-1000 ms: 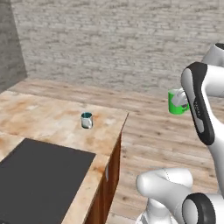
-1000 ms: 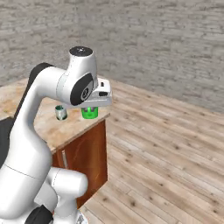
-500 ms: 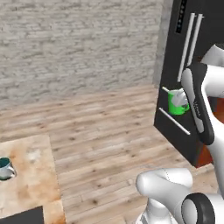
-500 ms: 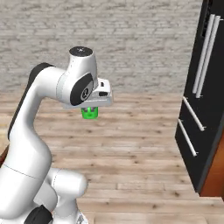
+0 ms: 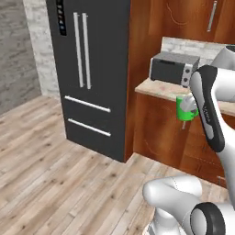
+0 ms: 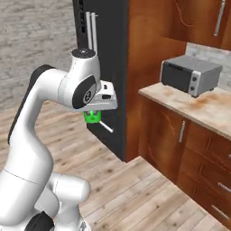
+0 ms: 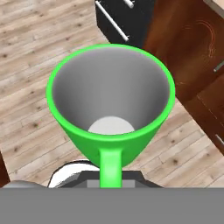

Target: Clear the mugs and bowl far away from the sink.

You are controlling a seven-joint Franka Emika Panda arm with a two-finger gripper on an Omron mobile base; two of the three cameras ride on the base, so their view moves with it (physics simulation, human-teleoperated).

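The whole picture has swung round since half a second ago, so that is the base turning, not the furniture: the black refrigerator [image 5: 89, 75] that sat at the right edge of the left base view now fills the upper left of it, and a run of brown wooden cabinets [image 5: 160, 133] with a pale tabletop [image 5: 158, 88] has come into the right half. A grey toaster oven [image 5: 173, 68] stands on that tabletop in the upper right of the left base view, and shows again upper right in the right base view, toaster oven [image 6: 191, 74] on tabletop [image 6: 198, 106]. The island top with the grey mug, seen earlier at the left edge, has gone out of frame. Through it all the end effector [image 6: 94, 113] keeps its hold on the green mug [image 6: 92, 117], carried at the same spot relative to the arm: centre left of the right base view, in front of the refrigerator [image 6: 103, 67], and right of centre in the left base view, green mug [image 5: 185, 108] against the cabinet front below the tabletop edge. In the hand view the green mug [image 7: 111, 109] sits dead centre, upright, grey inside, handle pointing to the bottom edge, with wooden floor [image 7: 39, 57] beneath and cabinet doors at the upper right.
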